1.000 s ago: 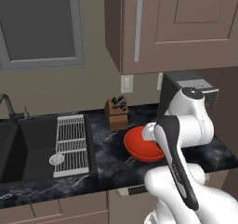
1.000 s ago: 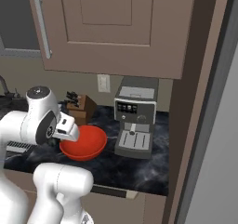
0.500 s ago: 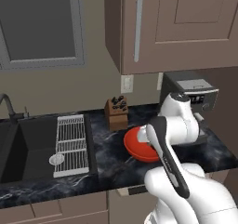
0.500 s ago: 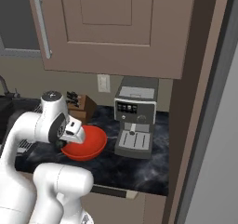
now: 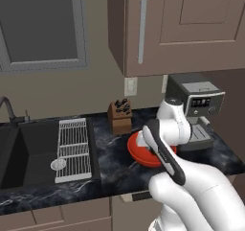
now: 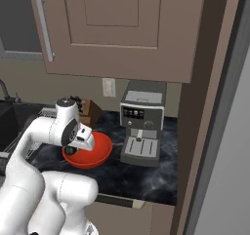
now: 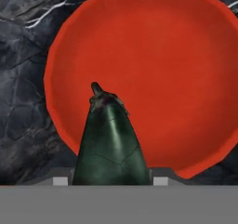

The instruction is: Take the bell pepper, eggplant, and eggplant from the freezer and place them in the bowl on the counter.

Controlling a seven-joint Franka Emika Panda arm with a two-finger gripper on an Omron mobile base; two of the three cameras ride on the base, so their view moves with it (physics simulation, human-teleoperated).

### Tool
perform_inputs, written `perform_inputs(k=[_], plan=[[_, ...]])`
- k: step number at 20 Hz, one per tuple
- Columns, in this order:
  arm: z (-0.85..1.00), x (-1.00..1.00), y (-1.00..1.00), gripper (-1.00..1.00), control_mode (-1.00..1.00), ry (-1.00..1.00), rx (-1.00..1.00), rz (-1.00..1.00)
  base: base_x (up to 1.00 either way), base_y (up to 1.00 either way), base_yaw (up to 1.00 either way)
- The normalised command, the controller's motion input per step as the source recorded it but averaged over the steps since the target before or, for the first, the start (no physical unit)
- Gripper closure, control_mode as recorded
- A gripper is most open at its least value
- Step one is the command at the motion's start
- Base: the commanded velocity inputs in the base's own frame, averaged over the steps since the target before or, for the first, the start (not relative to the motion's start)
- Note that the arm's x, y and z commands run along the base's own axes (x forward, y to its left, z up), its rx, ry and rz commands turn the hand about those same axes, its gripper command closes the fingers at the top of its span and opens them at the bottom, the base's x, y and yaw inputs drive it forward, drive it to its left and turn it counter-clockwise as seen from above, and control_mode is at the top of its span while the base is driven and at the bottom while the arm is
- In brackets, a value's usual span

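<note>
The gripper (image 7: 111, 183) is clamping an eggplant (image 7: 110, 144) by its thick end, stem pointing away from the hand, and is hanging over the bowl (image 7: 153, 74) so a release should drop it inside rather than on the table (image 7: 23, 79). The bowl is sitting on the table just beside the coffee machine (image 6: 141, 124), with the knife block (image 5: 119, 116) near its far side. Its red floor is looking bare under the eggplant.
</note>
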Motion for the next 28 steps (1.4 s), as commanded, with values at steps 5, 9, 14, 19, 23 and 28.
perform_inputs(k=[5,9,14,19,23,28], plan=[[-0.40,0.16,0.00,1.00,-1.00,0.02,0.00,0.00,0.00,0.00,0.00],[-0.37,0.17,0.00,1.00,-1.00,0.04,0.00,0.00,0.00,0.00,0.00],[-0.29,0.01,0.00,1.00,-1.00,0.03,0.00,0.00,0.00,0.00,0.00],[-0.25,0.04,0.00,1.00,-1.00,0.02,0.00,0.00,0.00,0.00,0.00],[-0.15,0.00,0.00,1.00,-1.00,0.01,0.00,0.00,0.00,0.00,0.00],[-0.16,0.01,0.06,-1.00,-1.00,0.00,0.00,0.00,0.00,0.00,0.00]])
